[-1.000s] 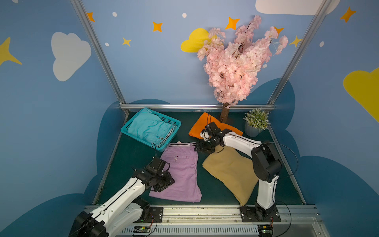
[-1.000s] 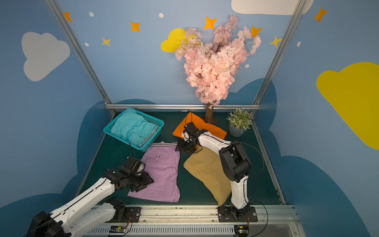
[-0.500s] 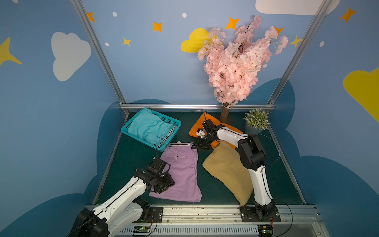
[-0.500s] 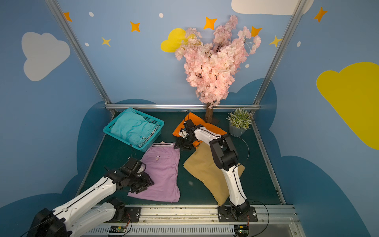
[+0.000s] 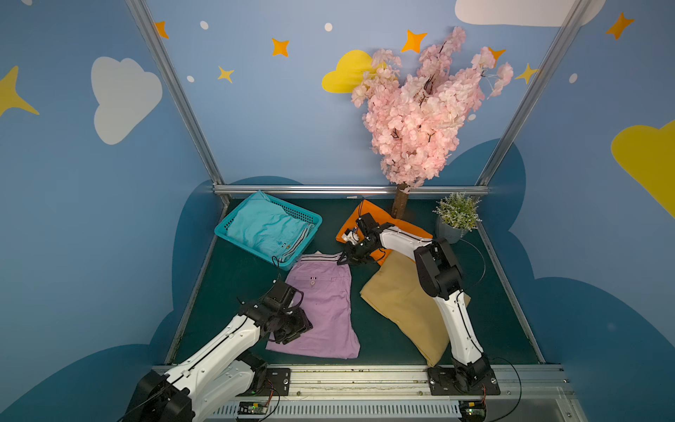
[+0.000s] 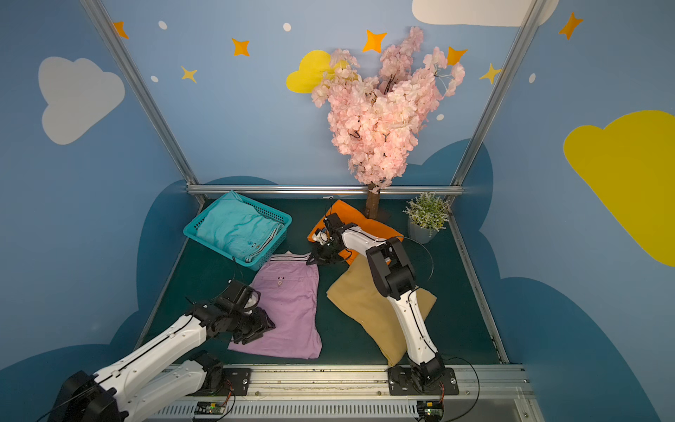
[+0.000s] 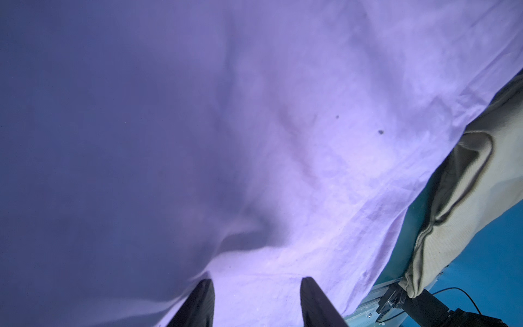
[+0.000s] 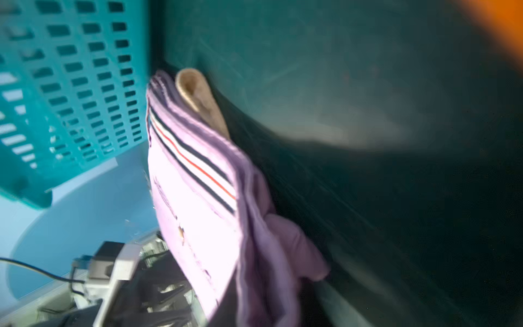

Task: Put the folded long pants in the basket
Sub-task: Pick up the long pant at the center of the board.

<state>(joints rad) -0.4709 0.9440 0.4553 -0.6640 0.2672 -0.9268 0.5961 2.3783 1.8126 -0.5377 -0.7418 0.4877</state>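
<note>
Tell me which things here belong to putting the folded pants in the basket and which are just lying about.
Belong to the job: basket, teal pants already in it, lilac pants, tan pants, orange pants.
Just lying about: pink blossom tree, small potted plant.

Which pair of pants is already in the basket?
The teal pants, lying inside the basket. The lilac pants, tan pants and orange pants are outside it, on the mat.
</note>
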